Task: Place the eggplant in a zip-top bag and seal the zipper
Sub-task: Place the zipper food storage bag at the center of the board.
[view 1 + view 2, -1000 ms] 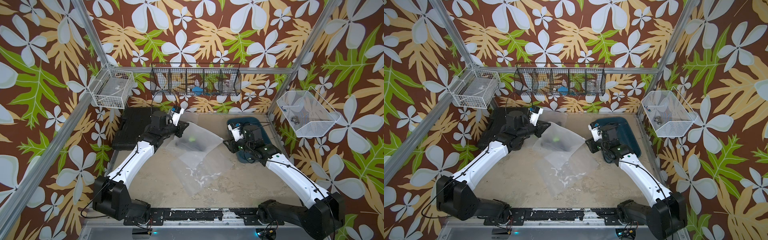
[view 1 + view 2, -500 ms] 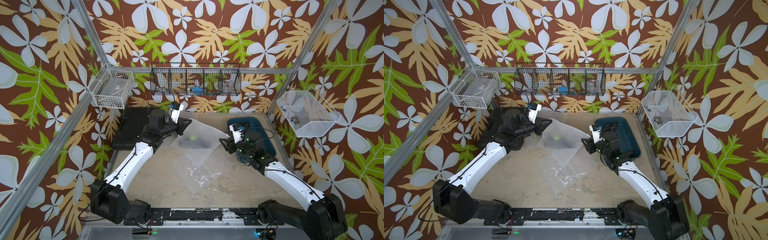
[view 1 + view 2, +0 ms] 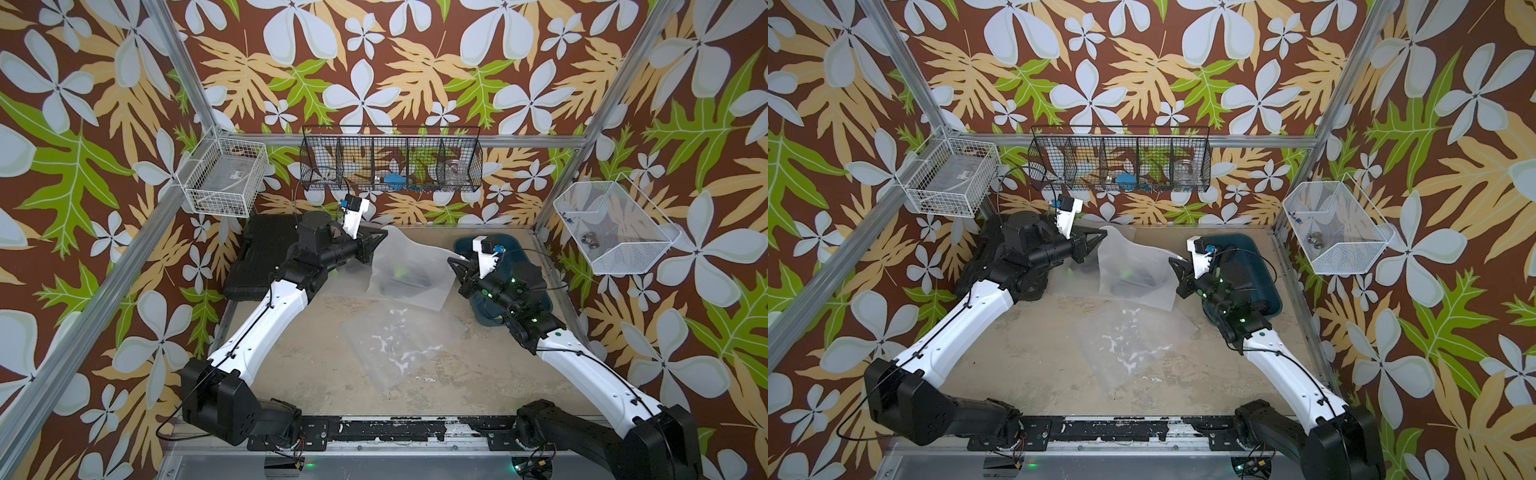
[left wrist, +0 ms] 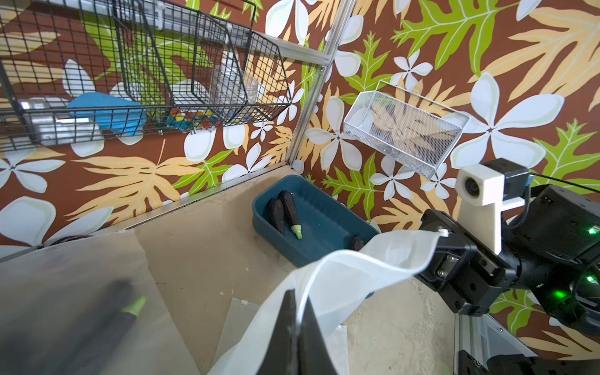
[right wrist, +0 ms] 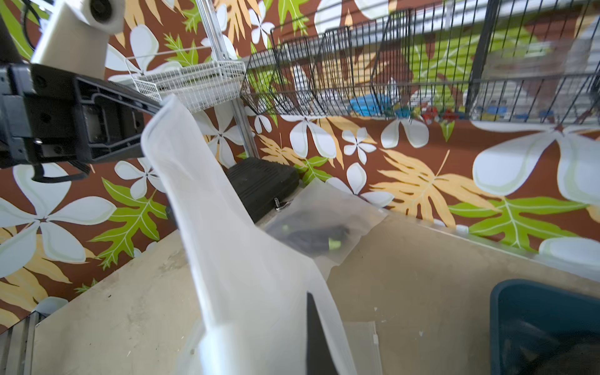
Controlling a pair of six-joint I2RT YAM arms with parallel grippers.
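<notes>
Paired high views over the table [image 3: 291,374]; close wrist views, opposite ends of bag [image 4: 357,266].

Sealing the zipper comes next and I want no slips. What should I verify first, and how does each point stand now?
1. left gripper shut on zip-top bag edge: ok.
2. right gripper shut on the opposite end: ok.
3. Edge taut between them: not ok, it curves slack.
4. eggplant inside this bag: cannot tell; it shows only dimly through plastic.
5. Zipper tracks aligned: cannot tell.
</notes>
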